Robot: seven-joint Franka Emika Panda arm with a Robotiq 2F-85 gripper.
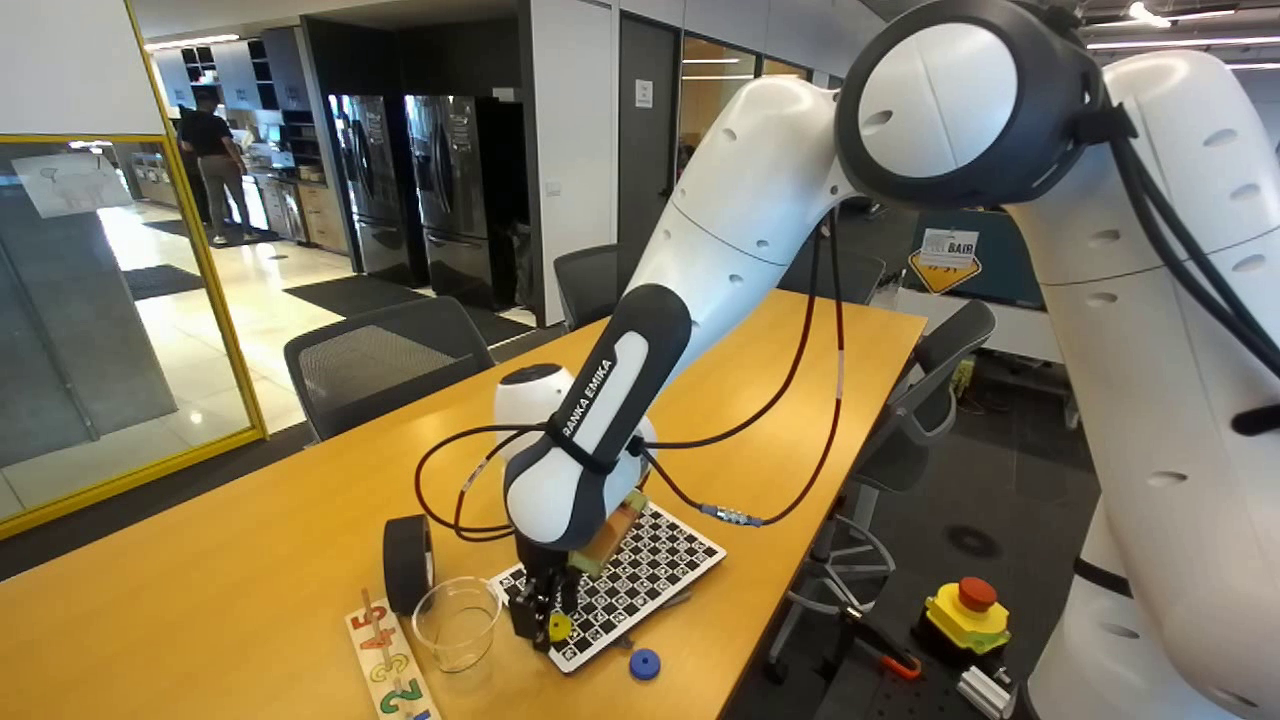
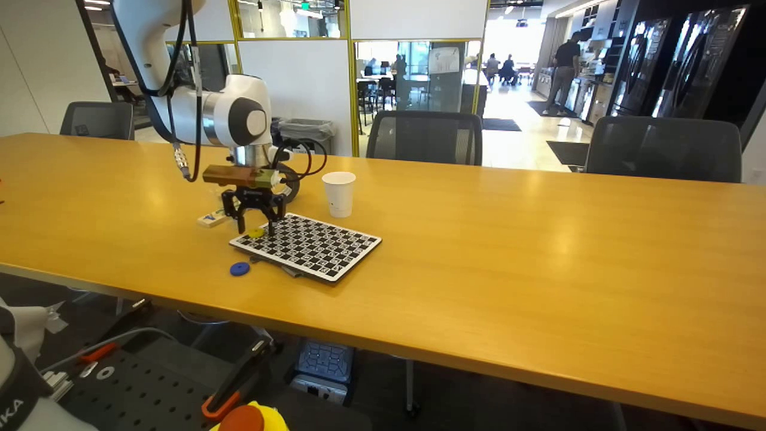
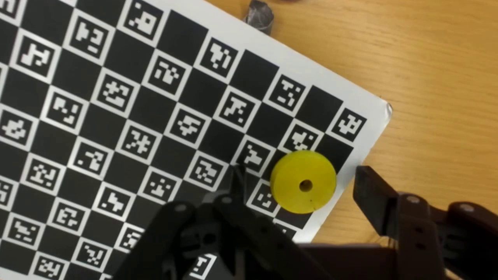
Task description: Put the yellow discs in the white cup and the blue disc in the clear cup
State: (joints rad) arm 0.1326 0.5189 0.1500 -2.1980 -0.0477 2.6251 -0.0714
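Note:
One yellow disc (image 3: 303, 182) with a centre hole lies flat near the checkered board's corner; it also shows in both exterior views (image 1: 559, 627) (image 2: 256, 233). No other yellow disc shows. My gripper (image 3: 301, 168) is open, pointing down, with a finger on either side of the yellow disc and gaps between. It also shows in an exterior view (image 2: 256, 228). The blue disc (image 1: 645, 664) (image 2: 240, 269) lies on the table beside the board. The clear cup (image 1: 458, 630) stands upright near the gripper. The white cup (image 2: 340, 194) stands upright behind the board; the arm hides it in an exterior view.
The checkered board (image 2: 323, 245) (image 3: 167, 74) lies slightly raised on the table (image 2: 508, 257). A wooden number strip (image 1: 390, 665) and a black round object (image 1: 405, 565) stand close to the clear cup. A small grey piece (image 3: 260, 17) sticks out at the board's edge.

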